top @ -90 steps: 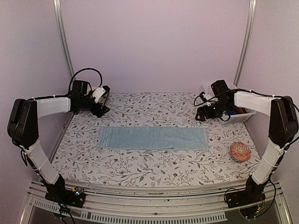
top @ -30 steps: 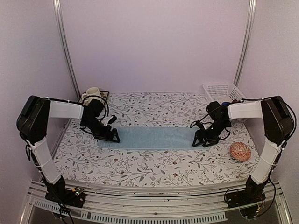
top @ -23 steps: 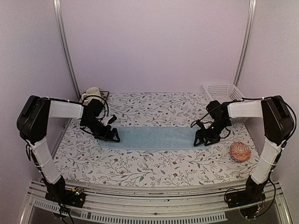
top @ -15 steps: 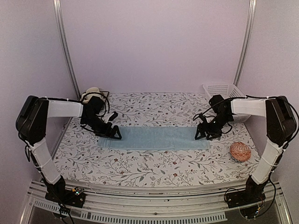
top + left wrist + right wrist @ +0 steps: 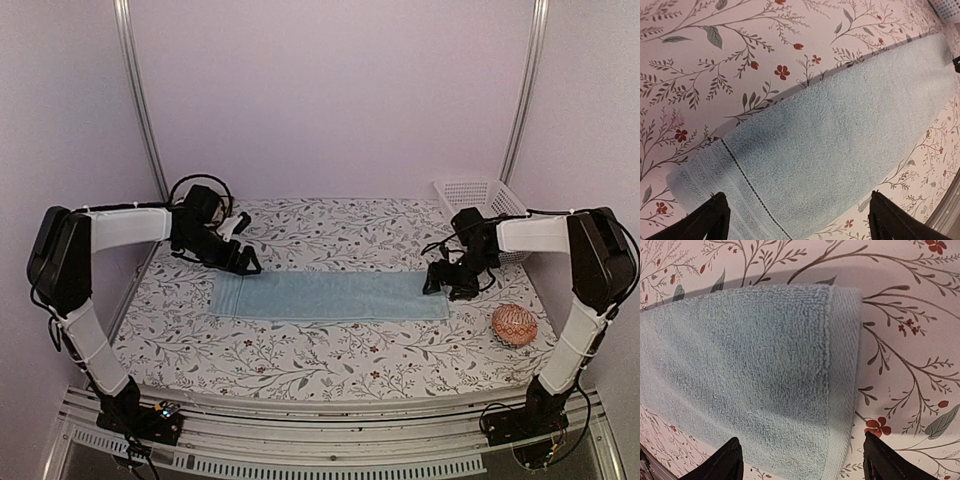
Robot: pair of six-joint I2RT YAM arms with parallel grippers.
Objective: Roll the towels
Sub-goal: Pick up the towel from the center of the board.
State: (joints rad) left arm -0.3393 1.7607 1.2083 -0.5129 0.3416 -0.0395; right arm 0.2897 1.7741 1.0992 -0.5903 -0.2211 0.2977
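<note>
Floral tablecloth (image 5: 330, 352) covers the table, and on it the pale blue towel (image 5: 328, 297) lies flat as a long strip across the middle of the overhead frame. Only that view takes in its whole length, along with the white basket (image 5: 480, 198) at upper right and the patterned ball (image 5: 514, 325) at lower right. The wrist views show the ends up close. A stitched border band lies below the left gripper (image 5: 797, 225) and a hemmed edge below the right gripper (image 5: 802, 462). Both have their fingers spread wide and grip nothing. Compared with half a second ago, both grippers sit farther toward the top of the frame, at the strip's far corners. The towel has not shifted.
</note>
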